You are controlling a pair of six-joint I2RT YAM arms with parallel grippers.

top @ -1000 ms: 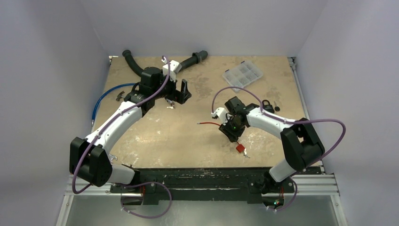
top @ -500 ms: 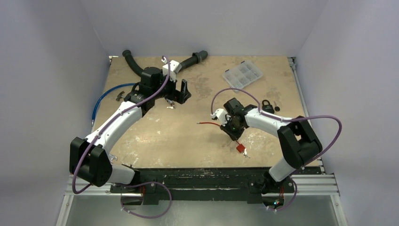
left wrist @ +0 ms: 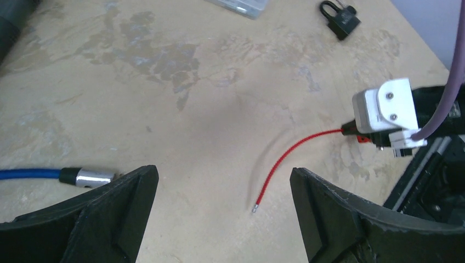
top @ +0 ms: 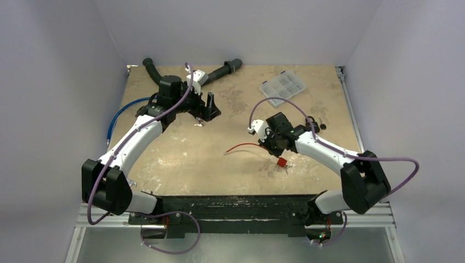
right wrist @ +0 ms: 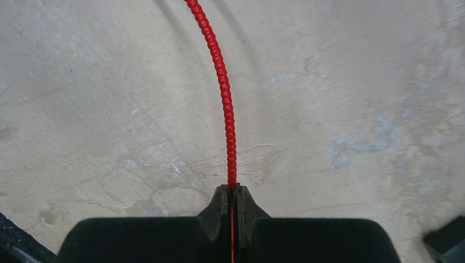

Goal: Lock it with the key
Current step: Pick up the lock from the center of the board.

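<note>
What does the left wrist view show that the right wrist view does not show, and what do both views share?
Only the left wrist view: the open left hand, the silvery tip of the thin red cable, a black padlock, a blue cable with a silver connector, and a corner of a clear compartment box.
Only the right wrist view: the right hand shut on the cable, seen close, and the cable's ribbed surface.
Both: the red cable over the worn table.
</note>
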